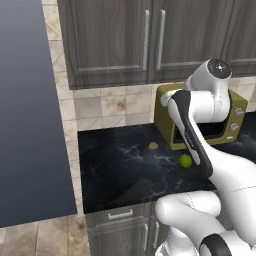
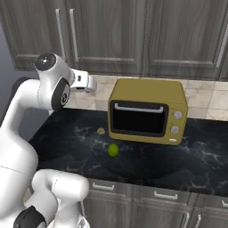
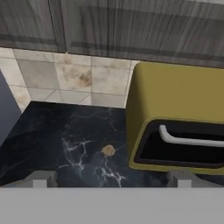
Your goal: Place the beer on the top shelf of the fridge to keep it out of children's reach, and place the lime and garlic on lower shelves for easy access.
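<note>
Below, garlic (image 3: 108,151) on counter (image 3: 52,131), seemingly between wide-open jaws, well apart.

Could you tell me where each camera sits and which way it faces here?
Left base view: behind the arm's left, facing the counter, grey fridge door at left; arm lower right.
Right base view: behind its right, facing the microwave; arm lower left.
Hand view: above the counter, open gripper at the bottom.
Shared: garlic, microwave; both base views show the lime.
</note>
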Robot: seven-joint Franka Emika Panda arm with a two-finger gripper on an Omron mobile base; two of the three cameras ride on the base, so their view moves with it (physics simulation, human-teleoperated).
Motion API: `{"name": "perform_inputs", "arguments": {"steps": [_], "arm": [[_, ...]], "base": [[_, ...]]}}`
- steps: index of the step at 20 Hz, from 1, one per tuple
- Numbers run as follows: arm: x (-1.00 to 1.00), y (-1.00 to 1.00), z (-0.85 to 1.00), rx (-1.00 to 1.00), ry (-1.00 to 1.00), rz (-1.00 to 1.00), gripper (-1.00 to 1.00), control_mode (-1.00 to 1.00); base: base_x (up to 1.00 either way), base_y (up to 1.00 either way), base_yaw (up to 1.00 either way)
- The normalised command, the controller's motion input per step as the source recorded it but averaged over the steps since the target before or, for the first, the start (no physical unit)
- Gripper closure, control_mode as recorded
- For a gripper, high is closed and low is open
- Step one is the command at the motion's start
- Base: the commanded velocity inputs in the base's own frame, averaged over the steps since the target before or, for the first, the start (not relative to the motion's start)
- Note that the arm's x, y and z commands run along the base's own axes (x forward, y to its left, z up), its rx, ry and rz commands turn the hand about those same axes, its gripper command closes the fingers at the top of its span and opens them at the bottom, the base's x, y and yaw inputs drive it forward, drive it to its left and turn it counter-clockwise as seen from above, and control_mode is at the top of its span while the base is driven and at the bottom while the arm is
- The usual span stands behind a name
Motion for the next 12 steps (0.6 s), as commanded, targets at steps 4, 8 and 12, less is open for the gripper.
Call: {"name": "perform_inputs", "arguments": {"steps": [4, 8, 12], "arm": [[0.06, 0.1, -0.46, -0.05, 0.05, -0.1, -1.0, -1.0], [0.08, 0.02, -0.47, -0.01, 0.05, -0.1, -1.0, -1.0], [0.16, 0.05, -0.44, 0.0, 0.05, -0.1, -1.0, -1.0]], "base": [[0.0, 0.0, 0.0], [0.0, 0.0, 0.0], [0.0, 0.0, 0.0]]}}
